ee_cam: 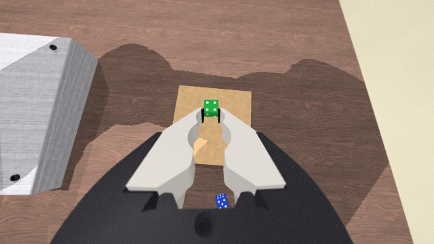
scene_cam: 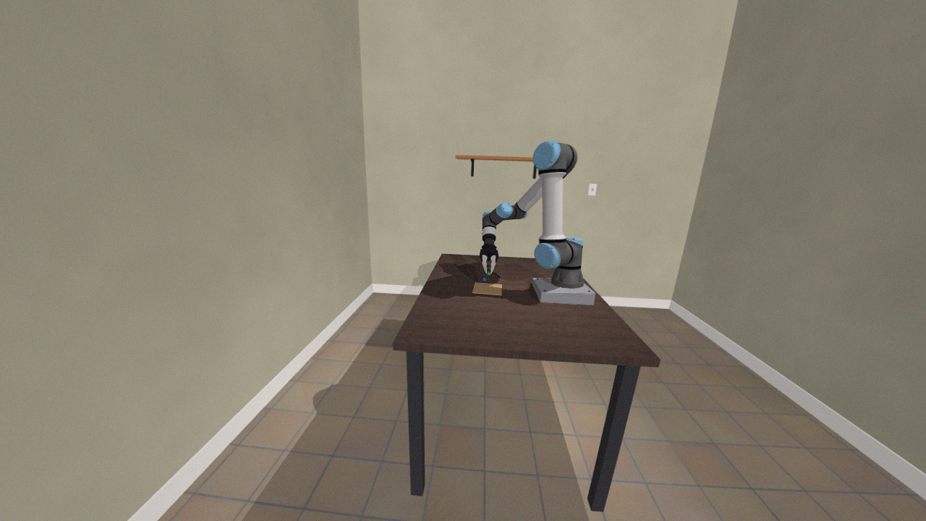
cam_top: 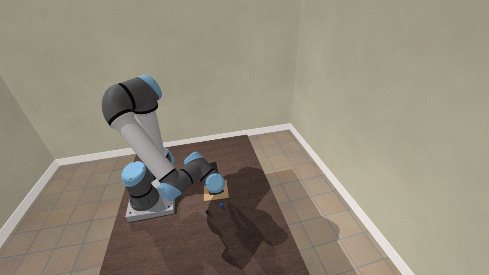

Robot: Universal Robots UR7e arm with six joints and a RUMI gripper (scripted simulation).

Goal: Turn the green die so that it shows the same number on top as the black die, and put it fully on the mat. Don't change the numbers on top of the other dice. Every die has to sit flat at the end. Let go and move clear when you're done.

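My gripper (ee_cam: 211, 109) (scene_cam: 488, 273) is shut on the green die (ee_cam: 211, 107) (scene_cam: 488, 273). In the wrist view four pips show on the die's face toward the camera. The gripper holds it above the tan mat (ee_cam: 237, 102) (cam_top: 206, 197) (scene_cam: 487, 291). In the top view the wrist hides the green die. The black die (cam_top: 207, 211) (scene_cam: 499, 278) lies on the table in front of the mat; its top number is too small to read surely. The blue die (cam_top: 221, 205) (ee_cam: 222, 201) (scene_cam: 484, 278) lies beside it, nearer the mat.
The dark wooden table (cam_top: 164, 239) (scene_cam: 518, 330) bears everything. The arm's grey base plate (cam_top: 150, 212) (scene_cam: 563, 294) (ee_cam: 30, 112) stands to one side of the mat. A wooden shelf (scene_cam: 495, 157) hangs on the wall behind the table in the exterior view.
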